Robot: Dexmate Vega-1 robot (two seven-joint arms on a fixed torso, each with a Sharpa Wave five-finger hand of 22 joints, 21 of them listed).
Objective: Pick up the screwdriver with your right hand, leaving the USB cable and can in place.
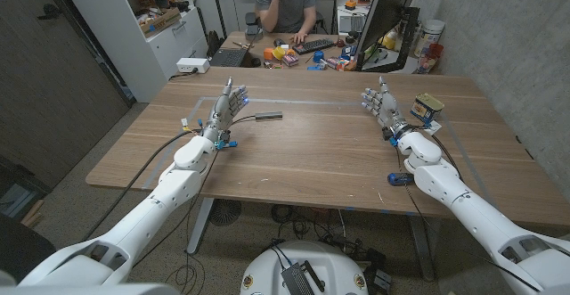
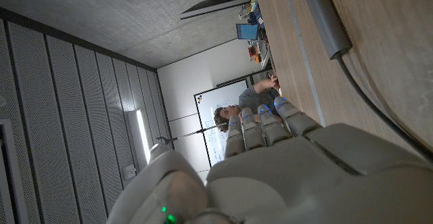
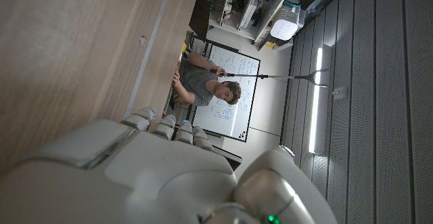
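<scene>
A screwdriver (image 1: 398, 178) with a blue and black handle lies near the table's front right edge, partly hidden by my right forearm. My right hand (image 1: 381, 104) is held farther back over the table, fingers apart, holding nothing. A yellow-labelled can (image 1: 426, 108) stands just right of that hand. The USB cable's grey plug (image 1: 267, 115) lies left of centre, its cord running toward my left hand (image 1: 228, 104), which is empty with fingers spread. In the left wrist view the plug (image 2: 326, 17) and cord (image 2: 372, 109) lie beside that hand (image 2: 298, 163). The right wrist view shows my right hand's palm side over bare wood.
A person (image 1: 285, 1) sits behind the table at a cluttered desk with a keyboard (image 1: 313, 45) and a monitor (image 1: 392, 19). A white power strip (image 1: 192, 64) lies off the far left corner. Tape lines (image 1: 303, 102) cross the tabletop.
</scene>
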